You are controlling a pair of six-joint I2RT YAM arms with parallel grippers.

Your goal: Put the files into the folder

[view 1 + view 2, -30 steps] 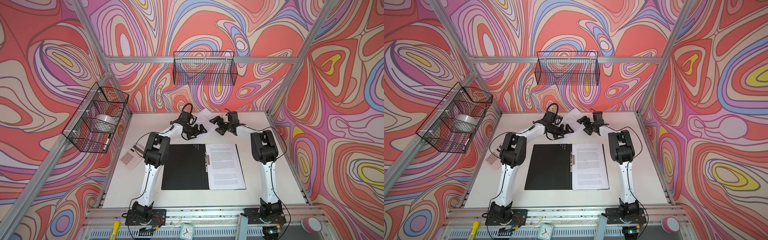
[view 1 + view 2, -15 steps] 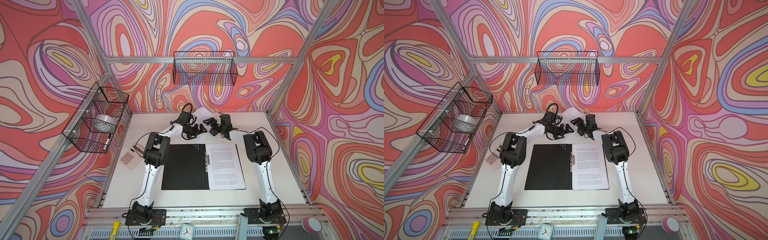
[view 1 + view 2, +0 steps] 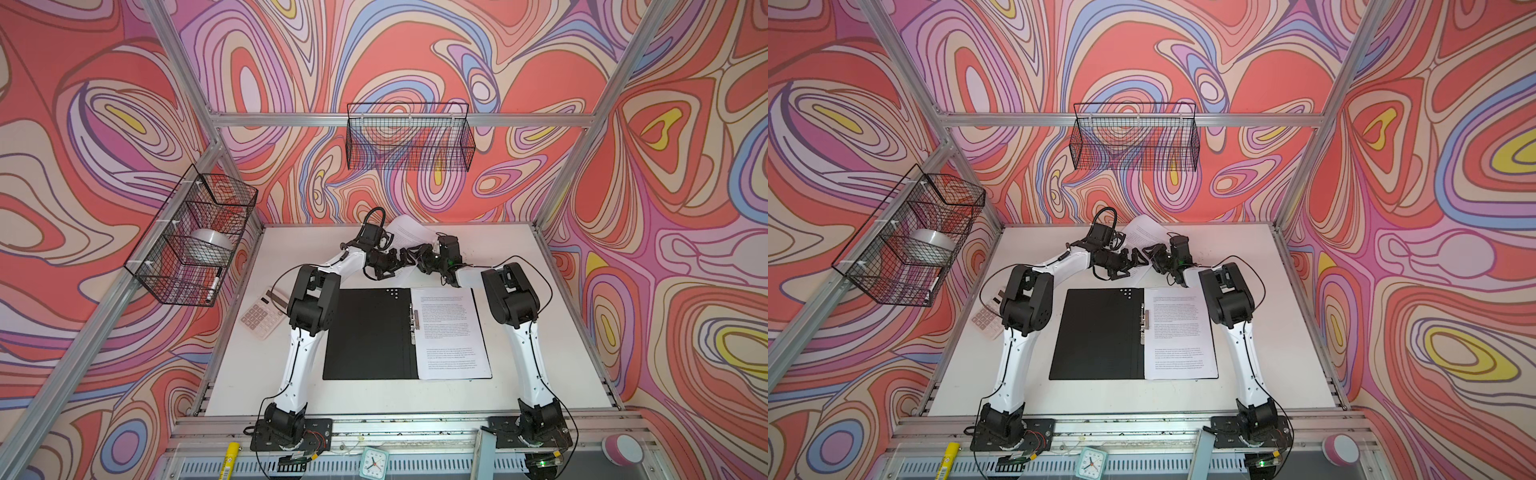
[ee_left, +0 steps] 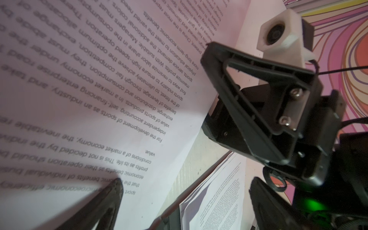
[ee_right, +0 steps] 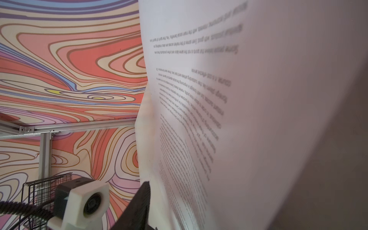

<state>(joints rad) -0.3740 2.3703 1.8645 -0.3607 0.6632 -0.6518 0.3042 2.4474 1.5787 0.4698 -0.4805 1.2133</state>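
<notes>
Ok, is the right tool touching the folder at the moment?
Apart. In both top views bare white table shows between the right tool and the far edge of the folder; the tool is at the raised sheet instead.

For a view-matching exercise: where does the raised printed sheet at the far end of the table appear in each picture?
In a top view: raised sheet, centre, just below the swirl-patterned wall.
In a top view: same spot.
Left wrist: fills left and centre.
Right wrist: fills the right side.
Shared landmark: that wall, in all four.
</notes>
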